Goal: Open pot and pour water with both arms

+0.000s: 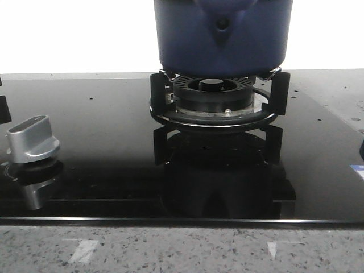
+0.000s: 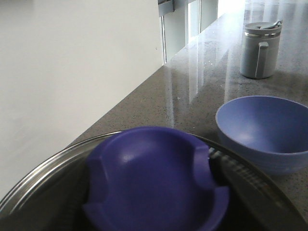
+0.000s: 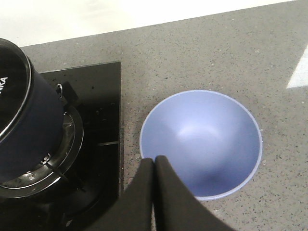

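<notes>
The pot (image 1: 223, 37), a dark navy-blue round vessel with a teardrop-shaped handle mount and a central rivet on its near wall, sits on the black burner ring (image 1: 215, 105) of a glossy black stovetop (image 1: 102, 142), which mirrors the burner on its surface. A silver control knob (image 1: 32, 139) stands at the stovetop's left side, and the stovetop lies on a grey speckled table (image 1: 182, 250). In the right wrist view the pot shows a metal rim and dark wall on its support prongs, and a light blue bowl (image 3: 202, 142) rests upright and empty on the table just beside the stovetop's edge, apart from the pot. The right end effector (image 3: 154, 192) hovers over the near edge of that bowl with its two dark fingers pressed together, nothing held between them. The left wrist view looks closely over a purple-blue lid knob (image 2: 154, 180) set on a metal-rimmed lid (image 2: 43, 178); the left end effector's fingers are not clearly visible there, so I cannot tell whether it is open or closed or gripping the knob. Beyond the lid the same blue bowl appears, and farther along the table stands a grey lidded mug (image 2: 260, 48) with a handle
</notes>
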### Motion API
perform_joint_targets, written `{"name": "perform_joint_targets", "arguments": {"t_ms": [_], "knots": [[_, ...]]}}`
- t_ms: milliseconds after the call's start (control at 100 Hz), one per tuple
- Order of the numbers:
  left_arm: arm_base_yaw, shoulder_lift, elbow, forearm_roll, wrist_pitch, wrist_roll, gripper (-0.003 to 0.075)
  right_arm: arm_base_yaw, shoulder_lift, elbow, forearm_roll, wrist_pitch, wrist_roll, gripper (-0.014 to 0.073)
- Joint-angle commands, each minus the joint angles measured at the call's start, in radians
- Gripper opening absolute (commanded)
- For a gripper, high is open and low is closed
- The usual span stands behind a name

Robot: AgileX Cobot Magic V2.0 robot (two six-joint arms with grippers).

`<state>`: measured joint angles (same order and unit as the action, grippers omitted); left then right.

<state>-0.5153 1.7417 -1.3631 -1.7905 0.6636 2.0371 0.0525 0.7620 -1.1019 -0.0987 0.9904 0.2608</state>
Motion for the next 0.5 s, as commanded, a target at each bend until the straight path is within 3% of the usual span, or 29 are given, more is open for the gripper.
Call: {"name": "perform_joint_targets", "arguments": {"t_ms": [0, 240, 490], "knots": [[-0.009, -0.044, -0.033, -0.082, 0.079, -0.007, 0.0316, 0.003, -0.004, -0.023, -0.008, -0.071, -0.008, -0.0071], [-0.009, -0.044, -0.033, -0.082, 0.079, -0.007, 0.0321, 0.003, -0.004, -0.023, -0.007, -0.071, -0.008, -0.0071], [-0.009, -0.044, -0.033, -0.082, 0.079, -0.007, 0.0435, 0.003, -0.004, -0.023, -0.004, -0.071, -0.008, -0.0071]]}}
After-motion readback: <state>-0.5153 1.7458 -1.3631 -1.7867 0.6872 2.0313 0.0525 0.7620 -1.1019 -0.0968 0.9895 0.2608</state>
